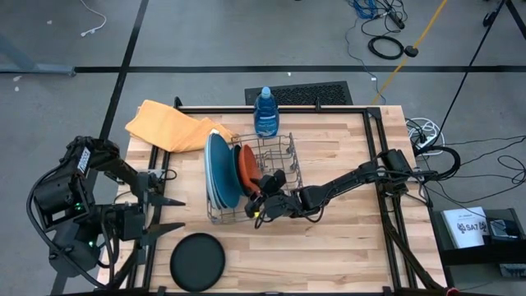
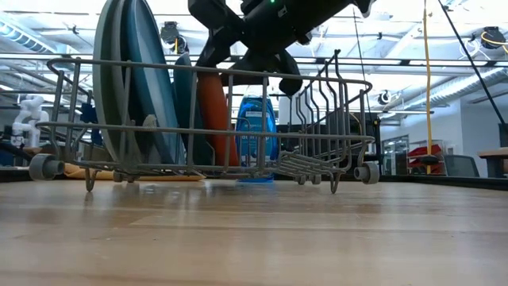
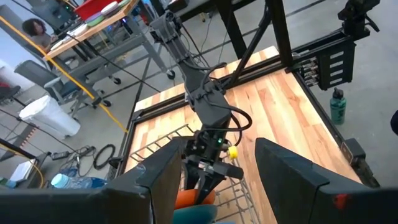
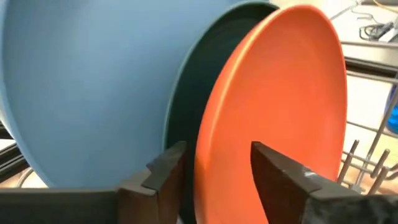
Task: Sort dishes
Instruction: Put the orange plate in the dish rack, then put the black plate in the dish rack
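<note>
One plate left out, high view: the black plate lies flat at the near left of the counter, just in front of the rack.
Rack, high view: the other plates stand on edge at its left end, the orange plate rightmost of them.
Right hand, high view: the right hand is at the rack's near edge, beside the orange plate.
Left hand, high view: the left hand waits at the left of the counter, fingers half open, holding nothing.
Low view: the orange plate leans between the wires, with the right hand above its rim.
Left wrist view: the right hand points down into the rack over the orange rim.
Right wrist view: the fingers stand parted on either side of the orange plate and seem not to pinch it. A dark teal plate and a blue plate stand behind it.
Doing it well: lift straight up along the plate's plane, so that neither finger drags the rim or tips it onto the teal plate.
After that: the black plate probably goes in the free slots on the right.
Writing: the bottle has a label that is too small to read, and the print on the white box at the right is only partly legible.
</note>
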You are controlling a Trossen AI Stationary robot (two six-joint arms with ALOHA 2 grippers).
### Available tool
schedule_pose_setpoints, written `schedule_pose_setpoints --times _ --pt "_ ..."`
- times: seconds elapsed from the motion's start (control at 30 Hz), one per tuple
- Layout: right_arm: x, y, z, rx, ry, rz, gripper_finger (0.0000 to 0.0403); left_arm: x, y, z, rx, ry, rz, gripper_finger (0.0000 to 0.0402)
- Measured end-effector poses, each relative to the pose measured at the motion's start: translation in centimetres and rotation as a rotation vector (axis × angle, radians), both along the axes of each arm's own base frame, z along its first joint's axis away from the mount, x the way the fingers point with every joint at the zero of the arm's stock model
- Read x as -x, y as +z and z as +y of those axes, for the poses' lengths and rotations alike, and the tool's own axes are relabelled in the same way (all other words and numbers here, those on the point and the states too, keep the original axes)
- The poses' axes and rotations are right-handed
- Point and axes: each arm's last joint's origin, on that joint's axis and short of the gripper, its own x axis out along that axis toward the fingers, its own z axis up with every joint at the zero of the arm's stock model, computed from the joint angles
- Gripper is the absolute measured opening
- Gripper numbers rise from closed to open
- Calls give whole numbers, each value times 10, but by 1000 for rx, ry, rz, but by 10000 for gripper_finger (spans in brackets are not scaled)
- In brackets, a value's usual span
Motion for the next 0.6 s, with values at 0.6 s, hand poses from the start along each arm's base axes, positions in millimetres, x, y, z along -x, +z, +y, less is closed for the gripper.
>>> schedule_pose_setpoints --times 0.6 --pt "6 25 7 116 89 4 214 -2 -7 -4 4 28 30 205"
